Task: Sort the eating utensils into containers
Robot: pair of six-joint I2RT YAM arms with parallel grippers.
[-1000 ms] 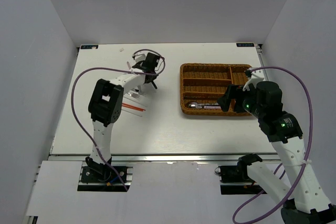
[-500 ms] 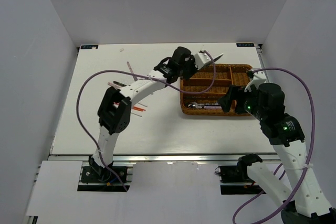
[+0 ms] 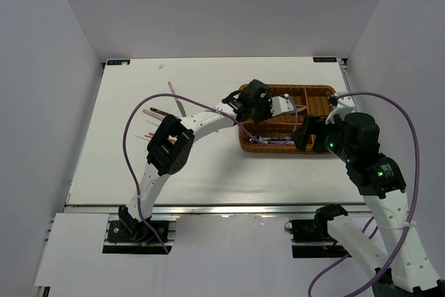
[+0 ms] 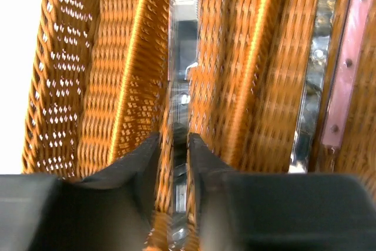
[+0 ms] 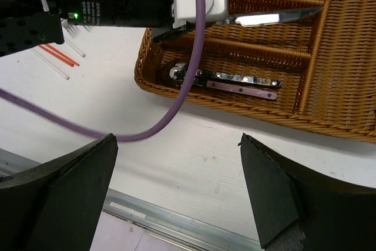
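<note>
The brown wicker tray [image 3: 245, 145] lies at the right of the table. My left gripper [image 3: 281, 106] is opening around a metal knife [image 3: 300, 108] low over the tray's middle long section. In the left wrist view the knife [image 4: 179, 89] runs between my fingers [image 4: 145, 166] along a divider. The blade also shows in the right wrist view [image 5: 271, 17]. A metal utensil [image 5: 235, 79] and a pink-handled one [image 5: 247, 90] lie in the near long section. My right gripper [image 5: 176, 192] is open and empty, above the table just in front of the tray [image 5: 176, 95].
Red chopsticks [image 3: 147, 133], pale chopsticks [image 3: 151, 113] and a thin metal utensil [image 3: 180, 106] lie on the table's left side. The left arm's purple cable [image 5: 188, 74] hangs across the tray's left end. The table's metal front edge [image 5: 176, 224] is nearer to me than the right gripper.
My left arm has swung from the table's left side to the tray with the knife and brought it over the middle section. The right arm has barely moved.
</note>
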